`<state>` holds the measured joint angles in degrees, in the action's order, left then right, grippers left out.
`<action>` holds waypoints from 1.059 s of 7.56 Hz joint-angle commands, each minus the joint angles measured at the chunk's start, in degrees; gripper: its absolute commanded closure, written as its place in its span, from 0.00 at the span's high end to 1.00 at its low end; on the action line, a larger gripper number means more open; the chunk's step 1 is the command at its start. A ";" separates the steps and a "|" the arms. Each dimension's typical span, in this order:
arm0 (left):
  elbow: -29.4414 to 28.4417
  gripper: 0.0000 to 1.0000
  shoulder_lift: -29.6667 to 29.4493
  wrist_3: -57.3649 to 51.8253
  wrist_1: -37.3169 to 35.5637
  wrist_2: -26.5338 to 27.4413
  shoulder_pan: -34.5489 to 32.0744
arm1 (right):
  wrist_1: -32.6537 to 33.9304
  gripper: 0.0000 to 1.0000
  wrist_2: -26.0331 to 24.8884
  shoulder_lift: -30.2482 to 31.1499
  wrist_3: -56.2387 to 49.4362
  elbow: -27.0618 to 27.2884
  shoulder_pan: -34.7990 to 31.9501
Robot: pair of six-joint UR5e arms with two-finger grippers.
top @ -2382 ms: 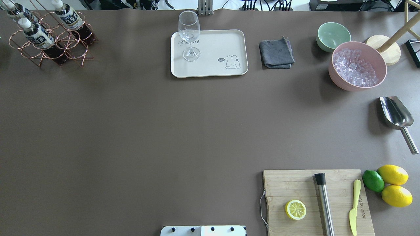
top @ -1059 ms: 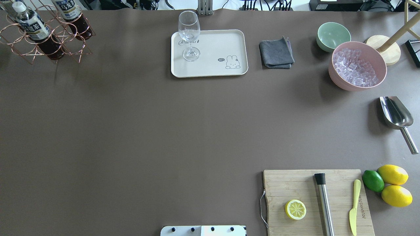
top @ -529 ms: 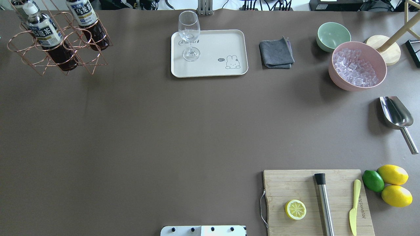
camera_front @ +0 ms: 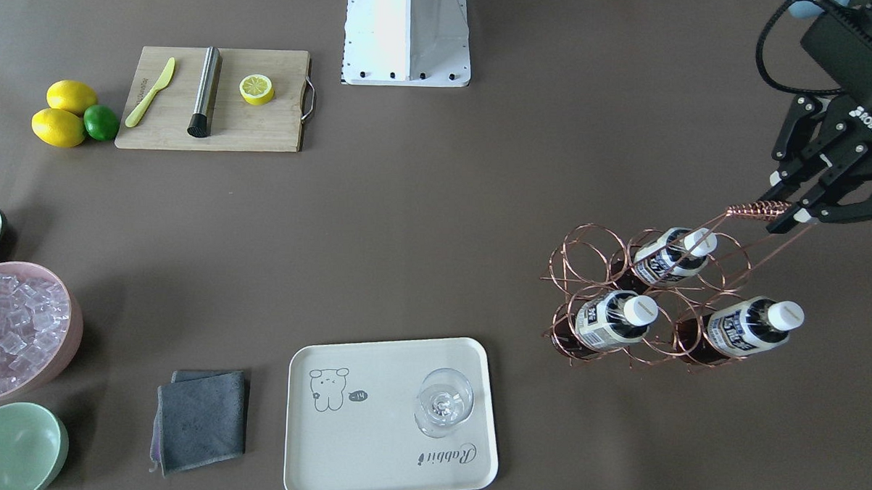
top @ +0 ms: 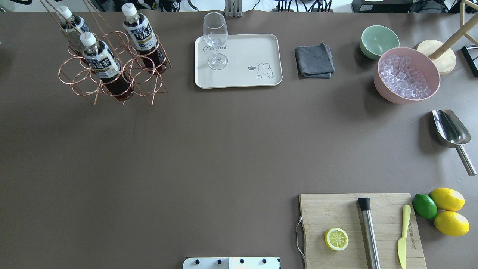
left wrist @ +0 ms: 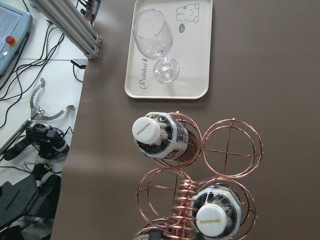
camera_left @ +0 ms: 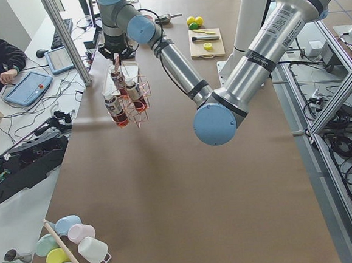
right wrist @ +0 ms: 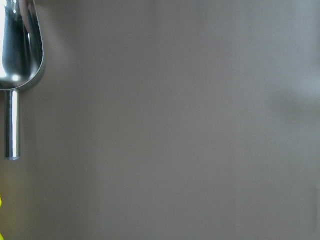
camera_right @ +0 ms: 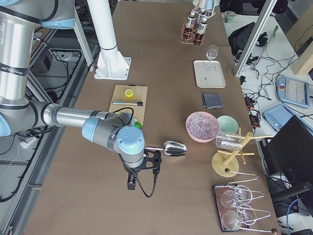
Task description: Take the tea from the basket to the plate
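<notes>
Left gripper (camera_front: 789,214) pinches the basket (camera_front: 621,277) handle; basket, apparently lifted, holds three teas (camera_front: 611,320), left of the plate (camera_front: 379,431). Right gripper (camera_right: 142,169): open, empty.

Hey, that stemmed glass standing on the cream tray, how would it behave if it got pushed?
The glass looks top-heavy, a wide bowl on a thin stem, so a high push would probably tip it. It seems thin-walled, likely fragile. On the smooth tray a low push might slide it.
</notes>
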<state>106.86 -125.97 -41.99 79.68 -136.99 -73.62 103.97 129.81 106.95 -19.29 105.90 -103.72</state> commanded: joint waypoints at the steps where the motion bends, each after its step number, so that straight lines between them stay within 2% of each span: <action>1: 6.05 0.00 -0.94 8.90 -2.58 1.02 8.45 | 0.00 1.00 0.09 -0.07 0.13 -0.08 0.01; 2: 9.21 0.00 -1.03 13.55 -2.77 3.55 11.45 | 0.00 1.00 0.00 0.01 0.13 -0.08 0.01; 4: 13.27 0.00 -1.03 24.36 -2.77 4.80 18.83 | 0.26 1.00 -0.35 0.71 -0.13 -0.08 -0.17; 8: 12.67 0.00 -5.76 28.88 -2.77 7.35 25.08 | 0.62 1.00 0.96 0.98 1.45 0.10 0.01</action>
<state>119.88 -129.20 -15.69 76.91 -130.86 -51.49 104.41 129.83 107.86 -18.56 105.99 -103.78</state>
